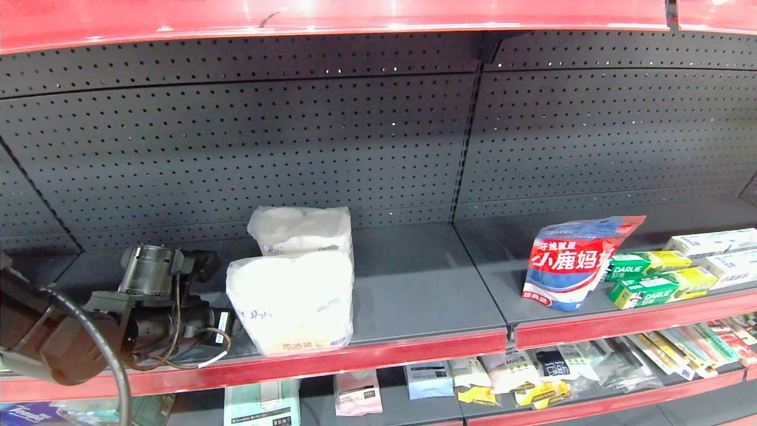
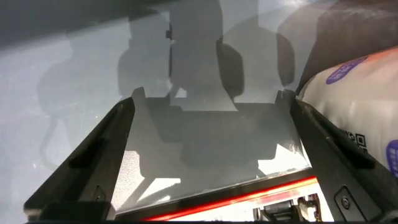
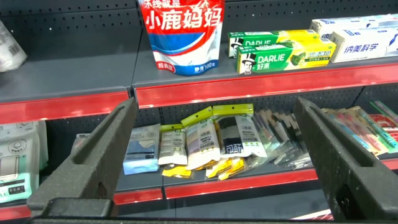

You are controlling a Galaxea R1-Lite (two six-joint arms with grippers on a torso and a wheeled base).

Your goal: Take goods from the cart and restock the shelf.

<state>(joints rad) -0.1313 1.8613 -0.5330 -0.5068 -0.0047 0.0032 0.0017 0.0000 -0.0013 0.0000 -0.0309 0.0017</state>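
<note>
Left pincer [image 2: 212, 102]: released, empty, low over shelf [image 1: 426, 296], just beside front tissue pack [image 1: 293, 302].
Right pincer [image 3: 216, 106]: released, empty, well apart from front tissue pack.
Rear tissue pack [image 1: 301, 229]: upright, right behind front tissue pack.

The left arm [image 1: 65, 343] comes into the head view from the low left corner and lies low and about level, stretched toward the robot's right. A black cable [image 1: 118, 367] loops along it, and thin wires [image 1: 207, 355] hang near the wrist [image 1: 177, 322]. A silver-grey cylindrical joint [image 1: 151, 269] stands upright just above this wrist. In the left wrist view the left gripper [image 2: 212, 102] has its two dark fingers [image 2: 93, 155] spread wide apart, so the jaws are fully parted. The right gripper [image 3: 216, 106], in the right wrist view, is in the same state - its black, rough-textured fingers [image 3: 93, 162] stand far from each other, pointing forward and about level.
</note>
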